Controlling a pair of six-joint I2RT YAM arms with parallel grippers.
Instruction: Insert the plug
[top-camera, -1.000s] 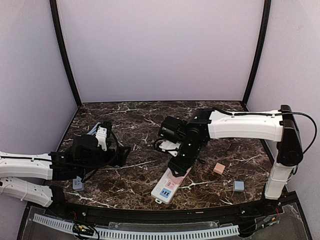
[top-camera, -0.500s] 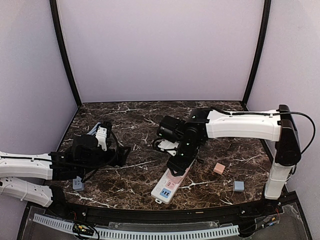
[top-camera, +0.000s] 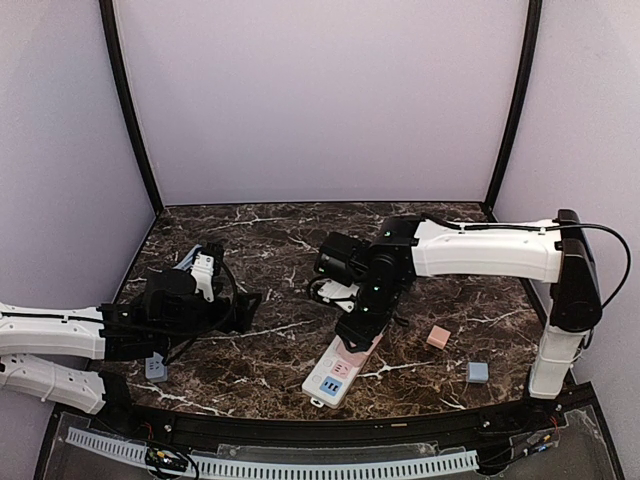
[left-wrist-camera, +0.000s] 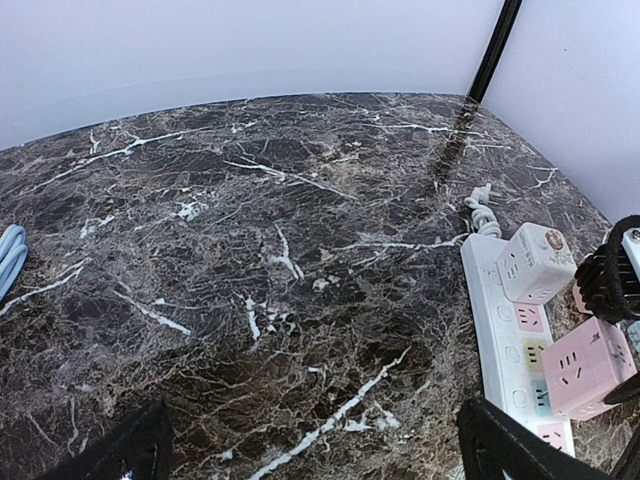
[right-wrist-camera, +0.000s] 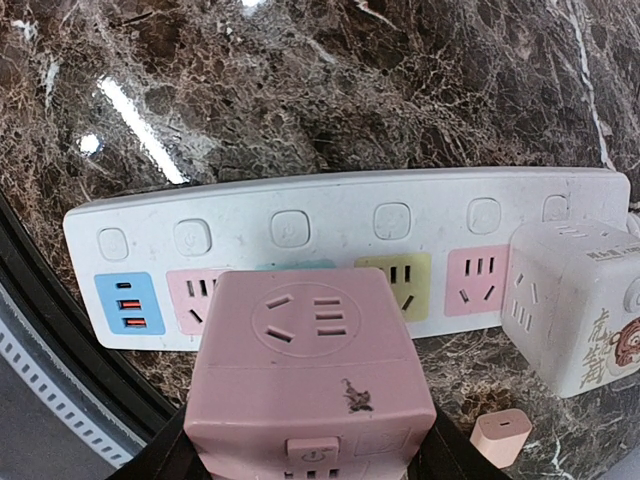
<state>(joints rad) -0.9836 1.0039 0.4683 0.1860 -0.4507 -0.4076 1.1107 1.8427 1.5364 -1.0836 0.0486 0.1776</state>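
A white power strip (top-camera: 330, 378) lies on the marble near the front, also in the right wrist view (right-wrist-camera: 330, 215) and the left wrist view (left-wrist-camera: 497, 330). A white cube adapter (right-wrist-camera: 580, 300) sits plugged in at its far end. My right gripper (top-camera: 357, 330) is shut on a pink cube plug (right-wrist-camera: 310, 370), holding it just over the strip's middle sockets; whether its prongs are in is hidden. The pink cube also shows in the left wrist view (left-wrist-camera: 588, 365). My left gripper (top-camera: 245, 305) is open and empty, left of the strip.
A small pink charger block (top-camera: 438, 337) and a grey-blue block (top-camera: 478, 372) lie right of the strip. Another grey-blue block (top-camera: 155, 368) lies at the front left. A blue cable (left-wrist-camera: 8, 260) lies at the far left. The strip's white cord (left-wrist-camera: 480, 208) coils behind it.
My right gripper with the pink cube has stayed in place over the strip. The left arm has not moved.
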